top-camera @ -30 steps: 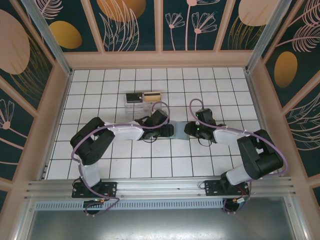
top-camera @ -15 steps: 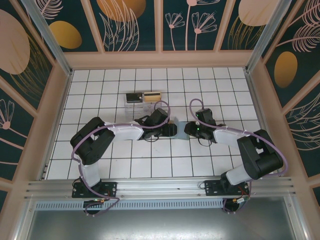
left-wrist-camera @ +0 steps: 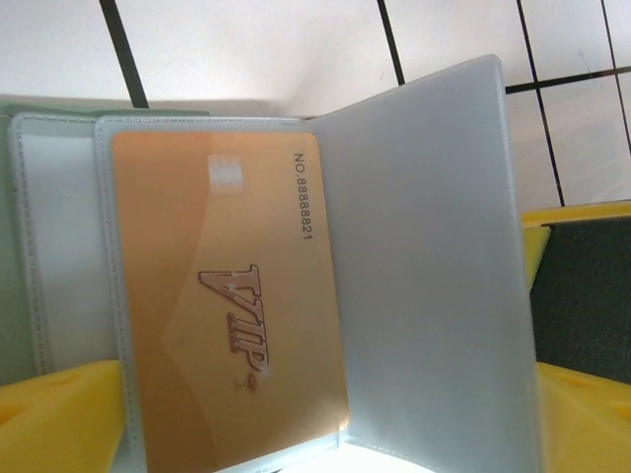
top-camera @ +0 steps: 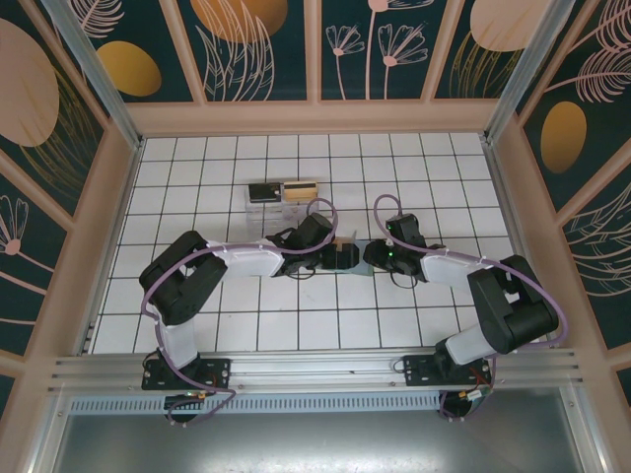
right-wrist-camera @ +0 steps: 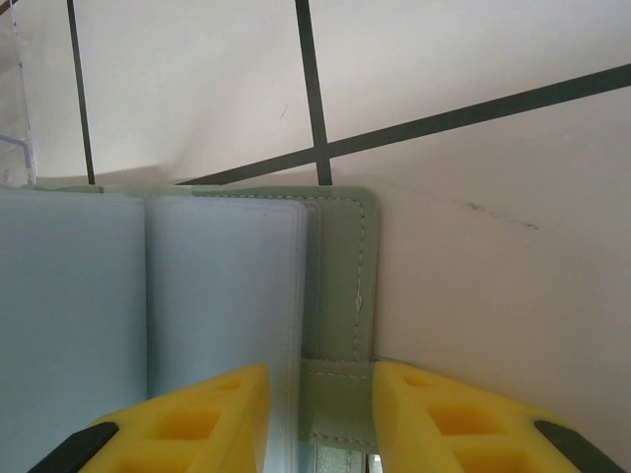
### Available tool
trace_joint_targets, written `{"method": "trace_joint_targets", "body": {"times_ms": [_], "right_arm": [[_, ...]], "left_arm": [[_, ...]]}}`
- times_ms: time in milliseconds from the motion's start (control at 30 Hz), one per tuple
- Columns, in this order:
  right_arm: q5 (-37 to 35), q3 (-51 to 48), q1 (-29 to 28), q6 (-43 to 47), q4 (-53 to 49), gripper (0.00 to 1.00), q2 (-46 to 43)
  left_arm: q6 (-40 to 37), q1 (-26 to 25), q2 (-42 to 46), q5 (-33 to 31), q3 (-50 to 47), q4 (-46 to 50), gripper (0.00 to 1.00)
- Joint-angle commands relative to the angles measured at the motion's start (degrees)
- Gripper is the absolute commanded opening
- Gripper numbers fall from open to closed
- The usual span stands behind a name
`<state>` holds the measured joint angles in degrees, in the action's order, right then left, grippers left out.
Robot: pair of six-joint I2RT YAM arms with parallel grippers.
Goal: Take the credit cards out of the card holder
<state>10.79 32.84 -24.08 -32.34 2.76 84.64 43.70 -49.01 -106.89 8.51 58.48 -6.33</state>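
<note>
The left wrist view shows a tan-gold "VIP" credit card tucked in a clear sleeve of the soft grey-green card holder, with the left tool spread wide around it. The right wrist view shows the right tool part open over the card holder's stitched green edge on the white tiled tabletop. From above, the card holder lies between both tools.

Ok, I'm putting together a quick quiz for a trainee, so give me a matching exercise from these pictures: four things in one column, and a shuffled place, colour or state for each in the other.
Things:
1 gold card
2 card holder
3 right tool
4 clear box

Descriptions:
A pale green cover
B on the tiles, away from the holder
C tucked inside the holder
D part open at the holder's edge

Pairs: 1-C, 2-A, 3-D, 4-B
</note>
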Motion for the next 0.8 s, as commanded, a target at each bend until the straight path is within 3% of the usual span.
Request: {"method": "trace_joint_targets", "body": {"times_ms": [0, 400, 767], "right_arm": [[-0.79, -1.90, -0.10, -1.08, -2.75, 0.36, -0.86], [-5.78, -2.01, 4.01, -1.15, -7.32, 0.39, -11.39], [-4.63, -1.90, 4.29, -1.07, -7.20, 0.39, -11.59]], "left_arm": [[-0.62, -0.20, 1.25, -0.36, -0.20, 0.17, 0.99], [-1.45, -0.18, 2.32, 1.91, 1.30, 0.62, 0.99], [-2.27, -0.12, 3.33, 1.46, 3.35, 3.51, 0.99]]}}
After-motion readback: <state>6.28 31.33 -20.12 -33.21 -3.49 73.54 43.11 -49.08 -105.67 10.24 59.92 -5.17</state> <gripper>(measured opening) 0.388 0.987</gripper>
